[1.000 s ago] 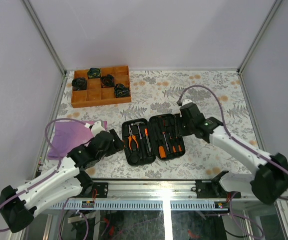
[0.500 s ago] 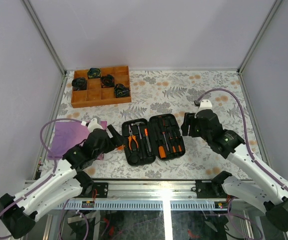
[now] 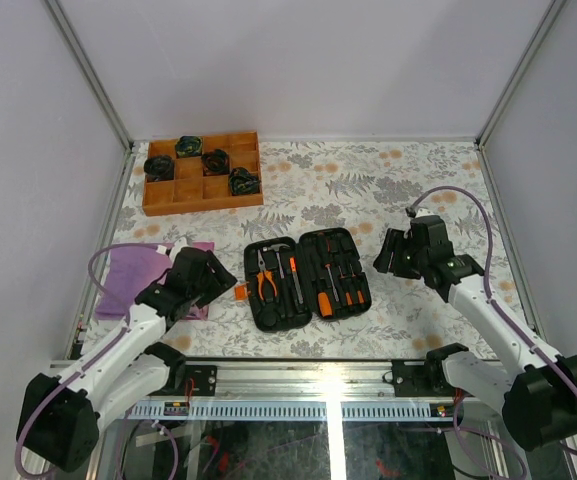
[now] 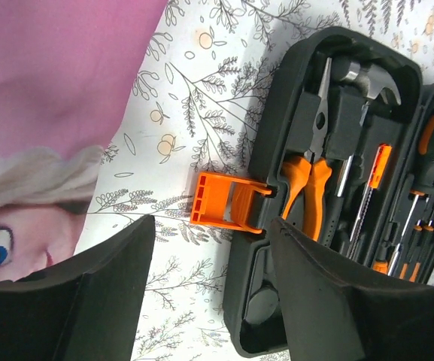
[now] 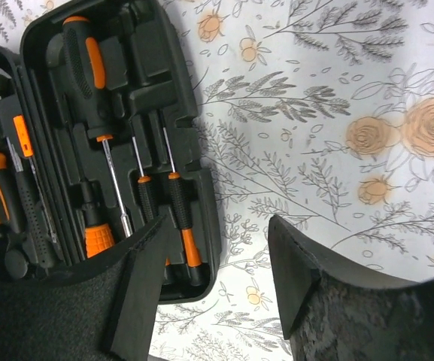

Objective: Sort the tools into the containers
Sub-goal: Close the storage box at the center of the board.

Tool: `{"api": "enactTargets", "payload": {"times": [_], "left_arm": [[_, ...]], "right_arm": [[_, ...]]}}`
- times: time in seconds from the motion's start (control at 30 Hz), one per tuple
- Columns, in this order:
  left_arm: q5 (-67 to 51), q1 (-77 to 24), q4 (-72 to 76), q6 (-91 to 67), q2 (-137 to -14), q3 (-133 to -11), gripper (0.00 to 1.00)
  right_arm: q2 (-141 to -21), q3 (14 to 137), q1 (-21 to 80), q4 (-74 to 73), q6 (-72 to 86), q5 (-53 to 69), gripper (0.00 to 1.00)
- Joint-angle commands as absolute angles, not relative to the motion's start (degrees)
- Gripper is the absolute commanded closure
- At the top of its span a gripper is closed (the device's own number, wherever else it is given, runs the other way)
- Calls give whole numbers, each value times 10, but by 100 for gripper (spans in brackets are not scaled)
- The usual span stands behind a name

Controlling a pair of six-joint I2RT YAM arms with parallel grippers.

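Tools sit in the moulded slots of the black tool case (image 3: 293, 310), which lies open and flat at the middle of the table between the two arms. Its halves are side by side, and the hinge line runs away from the arm bases. The orange-handled pliers (image 4: 307, 177) and the hammer (image 4: 363, 75) lie in the left half. The screwdrivers (image 5: 89, 60) lie in the right half, their long axes roughly along the hinge line. I see no tool loose on the flowered table cover (image 3: 418, 180).

The left gripper (image 3: 220, 276) hangs just beside the case's left edge with its jaws spread wide and holding nothing. In the left wrist view the orange latch (image 4: 224, 199) juts from that edge straight ahead, in line with the gap between the fingers. The right gripper (image 3: 383, 260) hangs near the right edge, jaws also wide and empty. There the case lies off to the left of the jaws, with bare cover ahead.

The sorting looks about done. If the lid is to be folded shut, the left gripper seems better placed, since the latch side faces it.
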State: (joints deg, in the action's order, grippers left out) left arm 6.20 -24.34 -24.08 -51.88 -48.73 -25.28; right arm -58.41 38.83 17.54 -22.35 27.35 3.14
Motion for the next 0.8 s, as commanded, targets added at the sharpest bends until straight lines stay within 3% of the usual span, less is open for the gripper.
{"api": "enactTargets", "payload": {"times": [0.0,0.27,0.77], "left_arm": [[41,-238,-219,-495,-510,-266,40],[1,-238,-155,-479,-558,-240,47],[-20,-239,-118,-467,-621,-224,50]], "right_arm": [[-590,384,166,-166,281,100,39],[-597,375,153,-158,280,110,46],[-603,372,138,-146,278,123,51]]}}
